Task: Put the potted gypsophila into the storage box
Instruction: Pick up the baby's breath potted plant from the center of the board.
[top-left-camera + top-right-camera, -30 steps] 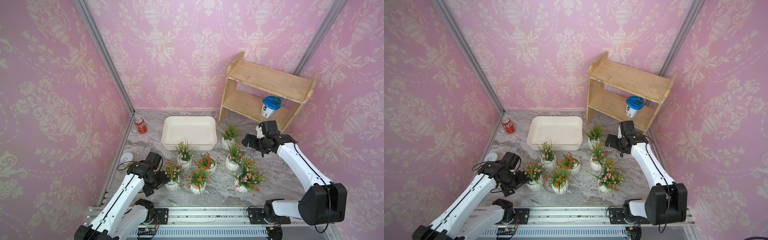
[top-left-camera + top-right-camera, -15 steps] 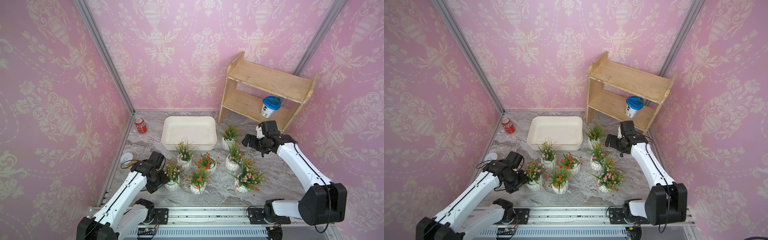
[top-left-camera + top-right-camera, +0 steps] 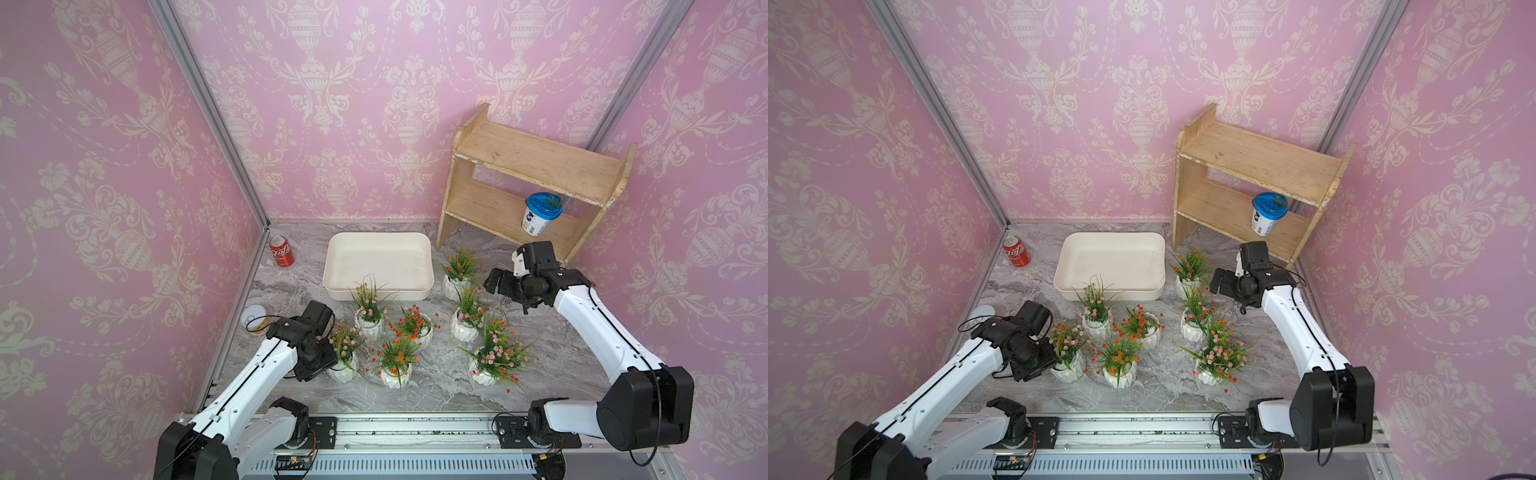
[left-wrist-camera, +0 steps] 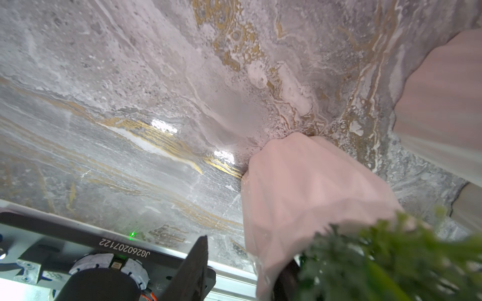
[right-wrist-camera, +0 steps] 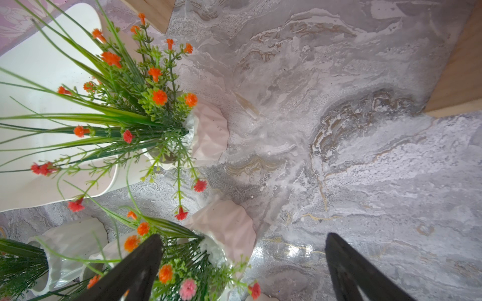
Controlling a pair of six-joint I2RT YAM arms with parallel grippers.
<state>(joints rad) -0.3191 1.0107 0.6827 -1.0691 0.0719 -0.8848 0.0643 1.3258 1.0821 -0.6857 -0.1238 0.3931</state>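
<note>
**Figure.** Marble desk [image 3: 415, 399] with seven potted gypsophila [image 3: 417, 328], all upright on the bare top in a loose cluster between the front edge and the storage box [image 3: 407, 293]. The storage box, set near the back edge, is empty. No pot has gone in, so we judge the task to be at its first pick.

The left gripper [image 4: 245, 250] sits at the front-left pot [image 3: 343, 371], up at its rim and among the foliage. In the left wrist view its jaws straddle only this pot's wall at the rim, partly open. One finger [image 4: 194, 263] shows a gap to the pot wall, and we see no firm hold.

The right gripper [image 5: 242, 235] hovers beside the two pots nearest the wooden shelf [image 3: 532, 162], its jaws spread wide and empty. We take it to be standing clear of its partner.

The shelf's lower tier carries a blue-lidded tub [image 3: 540, 214]. A red can [image 3: 281, 251] stands at the back-left corner of the desk.
</note>
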